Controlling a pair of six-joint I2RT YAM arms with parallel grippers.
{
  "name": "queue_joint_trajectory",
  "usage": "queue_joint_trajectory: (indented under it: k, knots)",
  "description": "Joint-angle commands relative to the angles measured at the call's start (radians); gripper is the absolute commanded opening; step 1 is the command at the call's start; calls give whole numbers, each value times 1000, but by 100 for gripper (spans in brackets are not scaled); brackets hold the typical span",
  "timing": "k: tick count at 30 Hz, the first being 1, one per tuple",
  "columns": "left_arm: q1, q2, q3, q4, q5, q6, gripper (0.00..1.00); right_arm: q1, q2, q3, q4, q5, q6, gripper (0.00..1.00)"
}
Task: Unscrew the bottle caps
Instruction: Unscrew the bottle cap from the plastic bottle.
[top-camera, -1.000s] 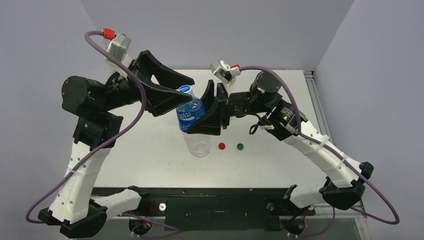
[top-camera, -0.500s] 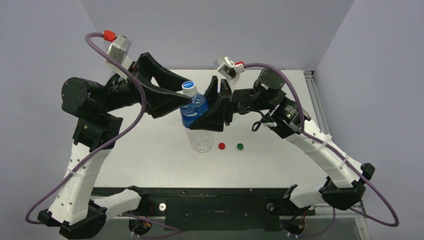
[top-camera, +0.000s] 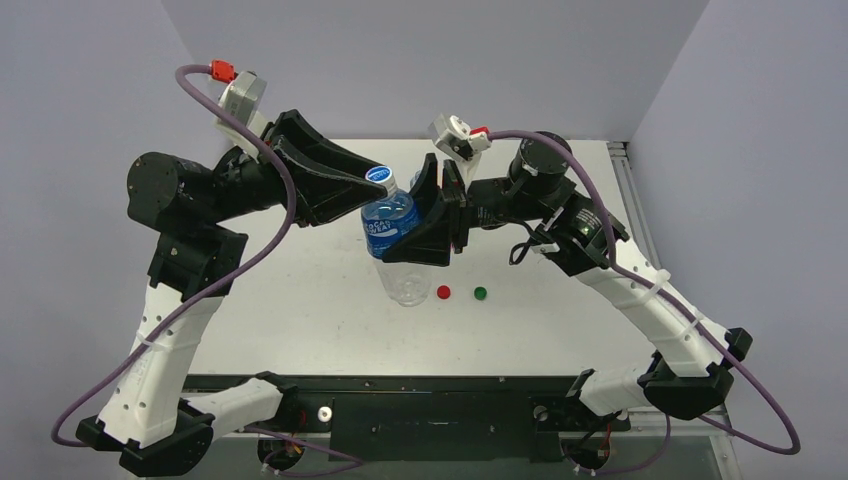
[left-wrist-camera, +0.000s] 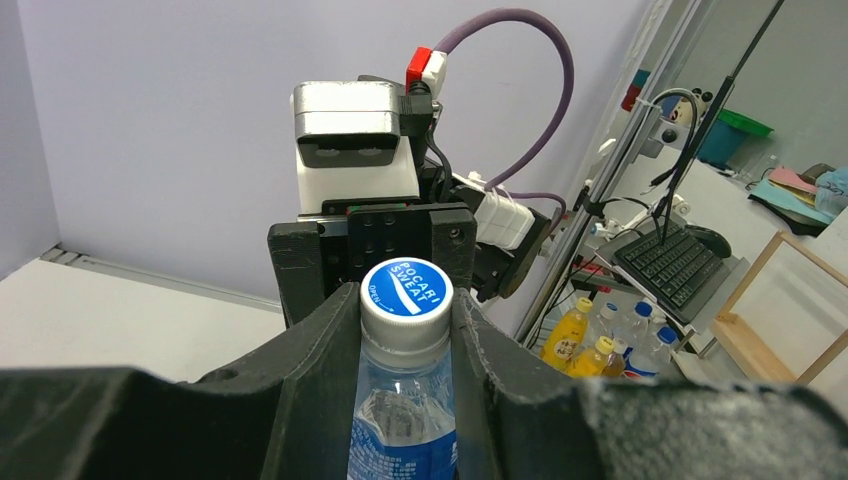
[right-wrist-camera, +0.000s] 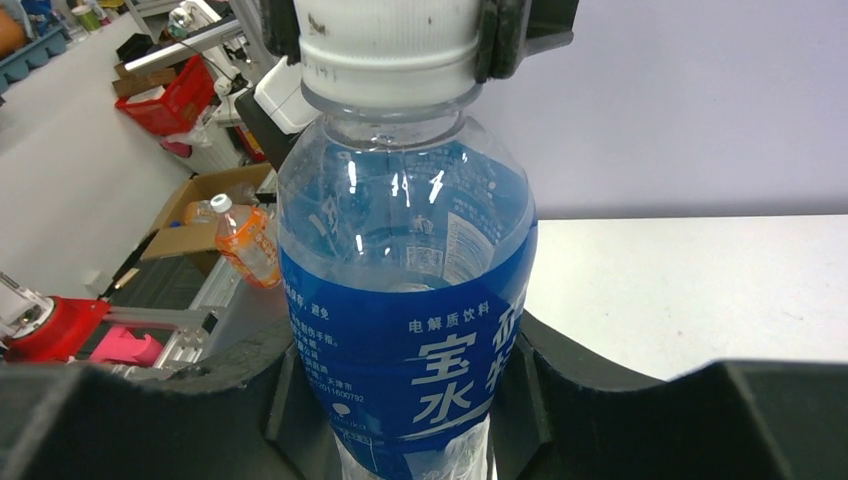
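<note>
Both arms are gripping the blue-label bottle (top-camera: 392, 222) over the table (top-camera: 300, 300)

The left gripper (left-wrist-camera: 405, 305) is clamping tight on the whitish-blue cap (left-wrist-camera: 406, 288) up top. The right gripper (right-wrist-camera: 405, 400) is squeezing the bottle's body at the label, jaws partway closed. The bottle is leaning a bit; its base isn't touching down. A red cap (top-camera: 444, 292) and green cap (top-camera: 480, 293) are lying loose nearby.

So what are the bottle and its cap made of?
The bottle looks like clear, glossy plastic: you can see through it, and light glints on it. Its cap seems to be harder whitish plastic, with ribbed sides and a blue printed top.
</note>
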Motion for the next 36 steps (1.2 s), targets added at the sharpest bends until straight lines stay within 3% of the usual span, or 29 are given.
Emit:
queue_joint_trajectory:
  k: [1,15,29,36]
  knots:
    - [-8,-2,46,13,-18,-32,0,-3,29,64,-118,60,-122,0]
    - [-6,-7,52,-42,-48,18,0,-17,32,90,-192,280,-198,0]
    - [-6,-6,71,-213,-194,256,0,-93,-38,-6,-50,296,-99,0]
    - [-6,1,91,-301,-295,354,0,-100,-52,-8,-56,374,-101,0]
